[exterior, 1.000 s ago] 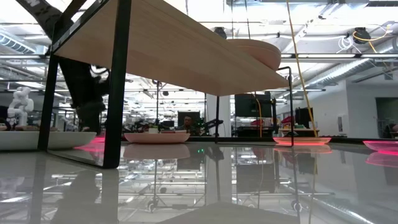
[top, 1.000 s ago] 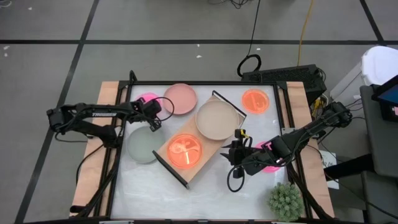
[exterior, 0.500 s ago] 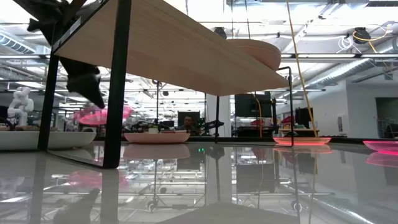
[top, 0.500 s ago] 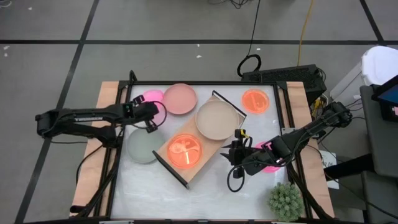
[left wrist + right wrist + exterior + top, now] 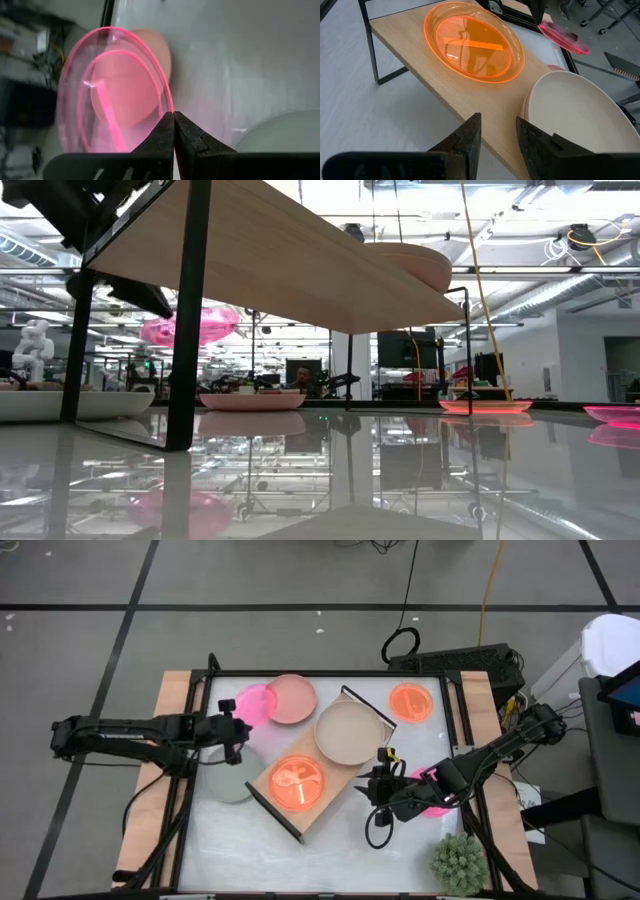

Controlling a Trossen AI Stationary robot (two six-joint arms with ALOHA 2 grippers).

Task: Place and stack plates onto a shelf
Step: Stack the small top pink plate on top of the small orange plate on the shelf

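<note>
My left gripper (image 5: 240,721) is shut on a translucent neon pink plate (image 5: 255,700), which is off the table at the far left, beside a dusty pink plate (image 5: 294,698). A pale grey plate (image 5: 227,776) lies on the table near it. The light-wood shelf (image 5: 335,772) stands slantwise mid-table and carries an orange plate (image 5: 297,783) and a beige plate (image 5: 347,732). My right gripper (image 5: 381,786) hangs open by the shelf's right end, with nothing between its fingers (image 5: 470,132). My left gripper pinches the neon pink plate's rim (image 5: 169,107) between its two shut fingers, whose tips (image 5: 167,125) meet on the edge. The fingers slant down from the table's left side. The plate (image 5: 190,327) is lifted clear of the table and tilted.
Another orange plate (image 5: 410,701) lies at the far right of the table. A second neon pink plate (image 5: 434,802) lies partly under my right arm. A spiky green plant (image 5: 460,862) stands at the near right corner. The shelf's black frame ends (image 5: 275,811) stick up from the table.
My left gripper has risen and drawn back toward the table's left edge while its wrist has rolled. The neon pink plate has gone from lying on the table to being lifted clear and tilted. My right arm has kept still.
</note>
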